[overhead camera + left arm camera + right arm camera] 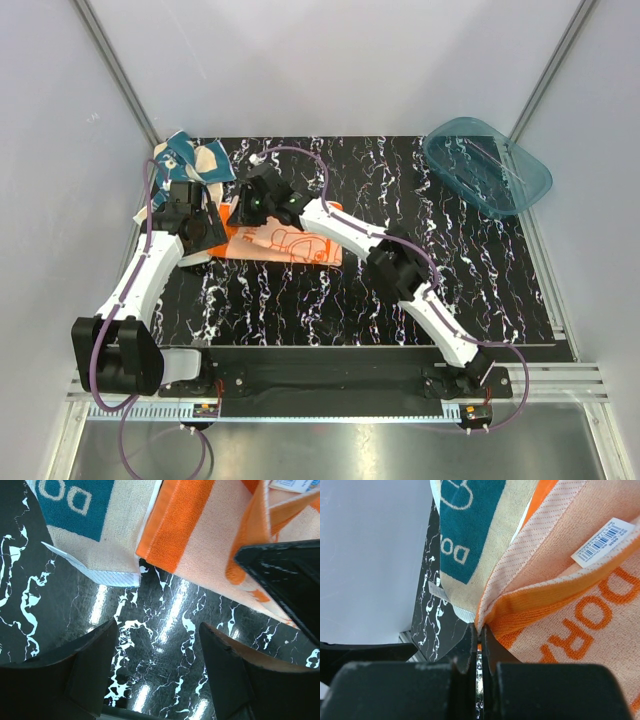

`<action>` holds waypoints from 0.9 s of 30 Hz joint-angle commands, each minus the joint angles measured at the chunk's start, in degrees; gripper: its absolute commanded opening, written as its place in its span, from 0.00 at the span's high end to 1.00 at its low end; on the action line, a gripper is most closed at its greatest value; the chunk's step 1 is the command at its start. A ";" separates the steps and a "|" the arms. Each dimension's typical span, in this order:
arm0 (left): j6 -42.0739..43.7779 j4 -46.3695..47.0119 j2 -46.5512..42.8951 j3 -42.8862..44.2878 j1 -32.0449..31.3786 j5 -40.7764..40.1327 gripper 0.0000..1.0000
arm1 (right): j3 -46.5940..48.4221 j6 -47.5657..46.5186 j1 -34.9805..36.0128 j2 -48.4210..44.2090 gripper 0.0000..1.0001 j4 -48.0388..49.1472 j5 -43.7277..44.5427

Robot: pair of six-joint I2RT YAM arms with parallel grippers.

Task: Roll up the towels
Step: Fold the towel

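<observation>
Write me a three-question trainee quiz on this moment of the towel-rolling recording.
1. True or false: the left gripper is holding a towel.
2. The right gripper is: A) open and empty, B) shut on the edge of the orange towel, C) out of view.
3. Which towel lies at the far left corner of the table?
Key: 1 false, it is open and empty; 2 B; 3 the blue towel.

White arms (150,272), black joints (396,268); purple cables (300,152)
</observation>
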 commanded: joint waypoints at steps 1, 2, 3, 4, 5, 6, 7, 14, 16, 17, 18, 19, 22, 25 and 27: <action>-0.59 0.84 -1.89 0.06 0.12 -1.90 0.27 | 1.82 1.26 1.47 1.67 1.00 4.58 -3.17; -0.59 0.83 -1.89 0.06 0.12 -1.99 0.28 | 1.90 1.35 1.38 2.02 0.99 4.58 -3.35; -0.59 0.83 -1.89 0.06 0.12 -2.08 0.27 | 1.99 1.44 1.47 2.37 0.94 4.75 -3.52; -0.59 0.83 -1.80 -0.03 0.12 -2.17 0.27 | 1.99 1.35 1.47 3.07 0.84 4.93 -3.70; -0.67 0.83 -1.89 -0.03 0.12 -2.26 0.27 | 1.99 1.44 1.38 3.43 0.65 5.02 -3.79; -0.67 0.83 -1.89 -0.03 0.12 -2.34 0.27 | 1.99 1.44 1.38 3.78 0.56 5.54 -4.05; -0.67 0.75 -1.89 -0.03 0.21 -2.61 0.27 | 2.08 1.44 1.38 4.48 0.46 5.81 -4.22; -0.76 0.66 -2.06 -0.12 0.21 -3.66 0.27 | 7.17 1.97 1.38 7.92 0.11 6.51 -5.11; -0.76 0.75 -2.24 -0.11 0.21 -3.92 0.27 | 7.01 1.88 1.12 6.43 0.07 7.83 -4.84; -0.76 0.83 -2.24 -0.12 0.21 -4.01 0.27 | 6.66 1.88 0.77 5.46 0.06 8.35 -4.41; -0.67 0.92 -2.33 -0.20 0.21 -4.01 0.27 | 6.13 1.62 0.33 3.28 0.05 9.32 -4.14; -0.67 1.10 -2.41 -0.20 0.21 -4.19 0.27 | 4.65 1.35 0.06 1.87 0.04 9.41 -3.96; -0.41 1.45 -2.59 -0.20 0.21 -3.75 0.27 | -1.66 0.83 -2.39 -5.16 0.03 10.11 -3.18; 0.20 2.15 -3.03 -0.20 -0.05 -2.61 0.27 | -13.18 -0.58 -5.29 -14.82 0.03 12.04 -1.77; 1.17 1.89 -3.55 0.32 -2.06 -5.05 0.31 | -23.95 -1.98 -7.83 -22.97 0.03 13.10 -0.54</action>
